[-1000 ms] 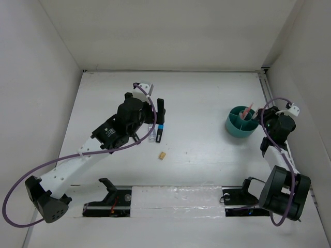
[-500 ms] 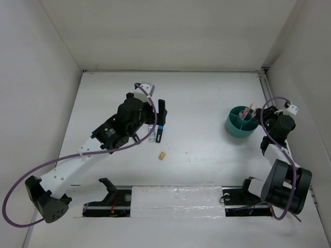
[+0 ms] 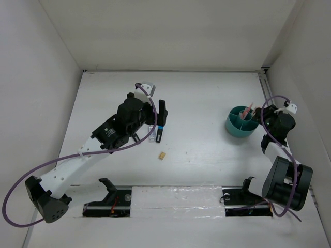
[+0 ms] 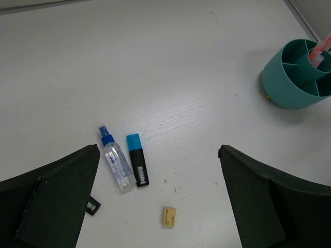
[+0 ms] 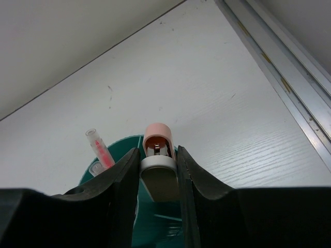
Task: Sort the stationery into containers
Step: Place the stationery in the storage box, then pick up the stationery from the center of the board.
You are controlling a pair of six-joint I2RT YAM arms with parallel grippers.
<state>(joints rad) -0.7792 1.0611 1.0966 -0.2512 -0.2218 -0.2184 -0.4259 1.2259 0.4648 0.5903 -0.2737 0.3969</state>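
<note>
Over the round teal-green divided plastic cup (image 3: 239, 133), right jaws clench a pink-capped marker (image 5: 157, 138), so centre it on a free compt. & keep it vert. before letting go; left jaws gape, well left of cup.

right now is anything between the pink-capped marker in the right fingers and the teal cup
Nothing visible is. The right fingers hold the pink-capped marker close over the teal cup. The only neighbour is a pink pen standing in the cup, off to one side.
</note>
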